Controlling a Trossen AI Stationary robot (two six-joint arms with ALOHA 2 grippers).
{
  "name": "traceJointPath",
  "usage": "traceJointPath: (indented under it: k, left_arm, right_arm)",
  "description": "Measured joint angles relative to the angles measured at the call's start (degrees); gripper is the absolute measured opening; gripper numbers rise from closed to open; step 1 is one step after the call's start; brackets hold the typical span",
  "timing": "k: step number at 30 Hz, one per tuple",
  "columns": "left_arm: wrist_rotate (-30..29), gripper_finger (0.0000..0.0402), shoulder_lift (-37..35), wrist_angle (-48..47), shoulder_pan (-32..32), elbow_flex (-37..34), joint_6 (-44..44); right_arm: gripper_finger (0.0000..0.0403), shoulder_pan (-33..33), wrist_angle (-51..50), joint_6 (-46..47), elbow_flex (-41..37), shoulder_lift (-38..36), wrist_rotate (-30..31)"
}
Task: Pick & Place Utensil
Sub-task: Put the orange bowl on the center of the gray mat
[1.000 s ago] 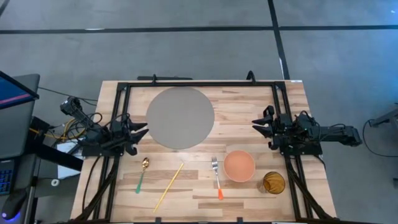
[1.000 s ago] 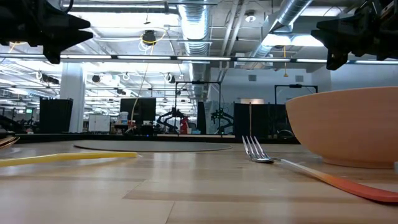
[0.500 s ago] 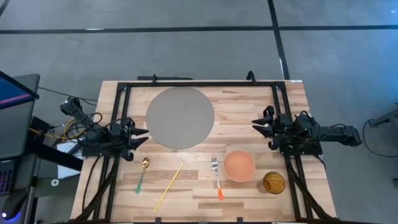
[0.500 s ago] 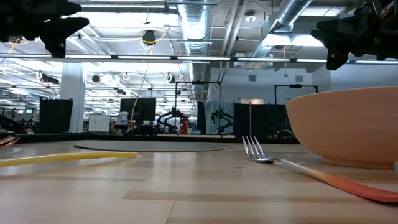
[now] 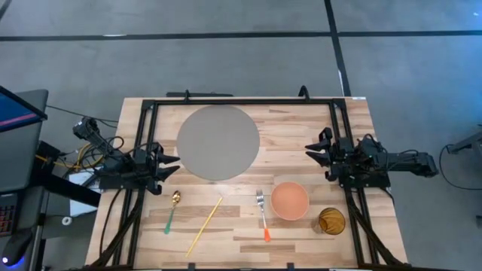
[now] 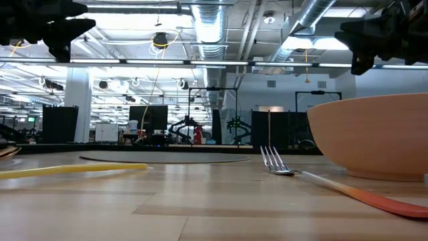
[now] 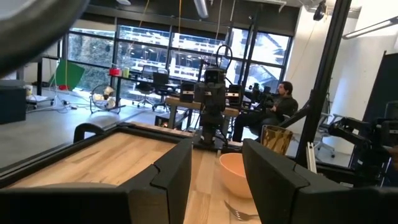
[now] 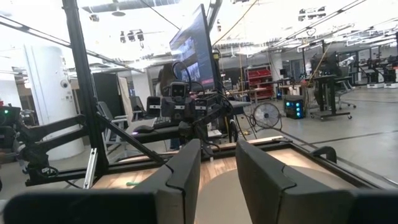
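Note:
Three utensils lie flat on the wooden table near its near edge: a gold spoon with a green handle [image 5: 172,211], a yellow chopstick [image 5: 204,226] and a fork with an orange handle [image 5: 263,214]. The fork [image 6: 274,163] lies just left of an orange bowl [image 5: 290,201]. My left gripper [image 5: 175,164] hovers open above the table's left side, a little beyond the spoon. My right gripper [image 5: 307,150] hovers open at the right side, beyond the bowl. Neither touches anything.
A grey round mat [image 5: 218,141] lies at the table's far middle. An amber glass cup [image 5: 331,220] stands right of the bowl near the right near corner. A black frame [image 5: 241,100] runs round the table. A seated person shows far off in the left wrist view.
My left gripper has moved a little toward the table's near edge, staying open. The utensils, the bowl and the cup have stayed where they were.

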State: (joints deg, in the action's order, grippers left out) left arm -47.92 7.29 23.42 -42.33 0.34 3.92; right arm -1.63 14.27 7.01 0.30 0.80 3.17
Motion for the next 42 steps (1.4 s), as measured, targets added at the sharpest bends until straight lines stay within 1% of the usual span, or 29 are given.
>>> traceJointPath:
  k: [5, 8, 11, 14, 18, 20, 22, 24, 26, 28, 31, 32, 34, 36, 38, 42]
  left_arm:
    - [0.0, 0.0145, 0.0, 0.0, 0.0, 0.0, -0.37]
    - [0.0, 0.0145, 0.0, 0.05, -0.01, 0.01, -0.37]
    - [0.0, 0.0145, 0.16, 1.38, 0.06, 0.06, -0.38]
    - [0.11, 0.0145, 2.36, 1.45, 1.14, 2.02, -0.26]
    - [0.04, 0.0145, 10.49, 1.51, 4.49, 8.23, 3.34]
    - [0.04, 0.0145, 17.08, 1.51, 6.39, 12.35, 6.0]
    - [0.07, 0.0145, 23.79, 1.19, 8.36, 16.26, 7.91]
    - [0.11, 0.0145, 30.5, 1.06, 10.48, 20.0, 7.82]
    - [1.0, 0.0145, 36.81, 0.43, 12.47, 23.13, 6.17]
    - [5.87, 0.0145, 41.91, -2.54, 14.37, 25.88, 3.32]
    - [17.28, 0.0145, 48.16, -7.38, 17.06, 29.62, -0.03]
    - [20.21, 0.0145, 49.91, -8.53, 17.73, 30.55, -0.49]
    - [23.86, 0.0145, 52.4, -8.82, 18.77, 31.9, -1.54]
    - [26.64, 0.0145, 53.48, -8.87, 19.8, 33.25, -3.27]
    - [29.74, 0.0145, 53.47, -9.5, 20.86, 33.92, -5.97]
    - [34.69, 0.0145, 51.56, -11.61, 22.53, 33.92, -12.65]
  right_arm:
    - [0.0098, -0.02, 1.86, 0.4, 0.0, -0.02, 3.41]
    - [0.0098, -0.02, 2.38, 0.59, 0.0, 0.0, 3.55]
    - [0.01, -0.02, 5.26, 0.59, 0.04, -0.01, 3.6]
    - [0.0113, 0.0, 5.57, 0.31, 0.65, 0.02, 2.9]
    - [0.0146, 0.04, 8.52, 0.16, 1.38, 2.08, 2.83]
    - [0.0165, 0.21, 12.26, 0.15, 1.38, 4.57, 2.26]
    - [0.0183, 0.62, 16.19, 0.08, 1.78, 7.75, 0.11]
    - [0.0197, 1.44, 17.81, 0.04, 3.53, 11.35, -1.82]
    - [0.0205, 2.75, 17.6, -0.04, 6.21, 15.9, -1.85]
    - [0.0207, 4.22, 16.34, -0.04, 9.12, 21.37, -1.7]
    - [0.0205, 6.82, 15.41, -0.35, 14.12, 31.03, -1.7]
    - [0.0204, 7.85, 14.65, -1.67, 16.0, 34.04, -1.71]
    - [0.02, 9.81, 12.18, -5.42, 19.86, 38.91, -1.69]
    - [0.0198, 11.54, 9.12, -7.16, 23.47, 42.92, -1.69]
    - [0.0196, 12.89, 6.45, -6.72, 26.97, 46.66, -1.69]
    - [0.0196, 14.66, 0.91, -4.98, 31.6, 53.15, -1.43]
